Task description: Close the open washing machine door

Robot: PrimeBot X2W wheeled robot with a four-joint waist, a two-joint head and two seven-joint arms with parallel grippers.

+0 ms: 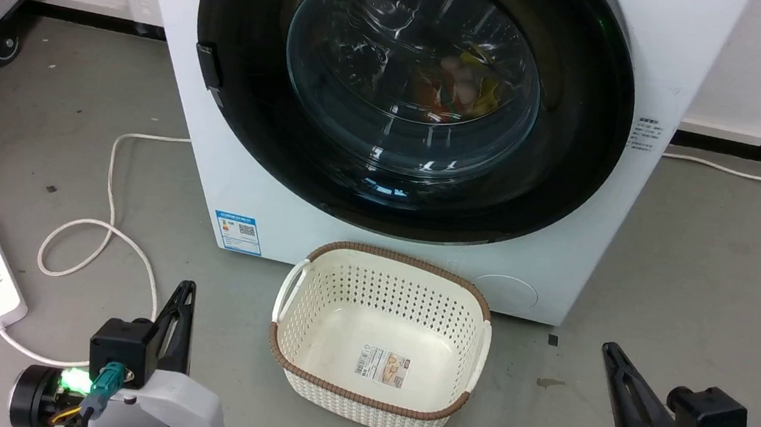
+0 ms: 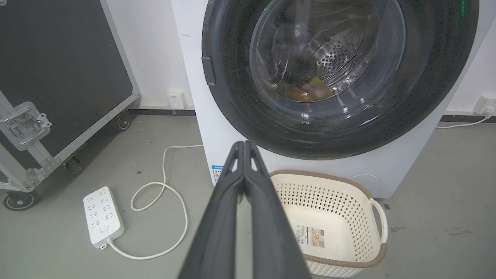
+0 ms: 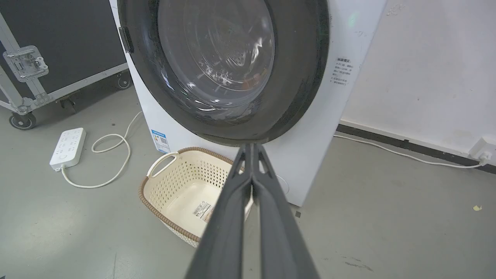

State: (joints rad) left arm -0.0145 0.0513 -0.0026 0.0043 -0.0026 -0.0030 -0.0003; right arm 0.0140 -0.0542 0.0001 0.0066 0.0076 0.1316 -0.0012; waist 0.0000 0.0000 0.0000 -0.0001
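Both claws, left gripper (image 1: pixel 185 289) lower left and right gripper (image 1: pixel 612 351) lower right, sit pinched shut and empty, while the washing machine door (image 1: pixel 409 88) at top centre already looks flush with the washing machine (image 1: pixel 241 176), so maybe just a latch-confirming push next.

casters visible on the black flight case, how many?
3, along the flight case's lower edge: nearest caster, middle caster, far caster. Others may be hidden behind it.
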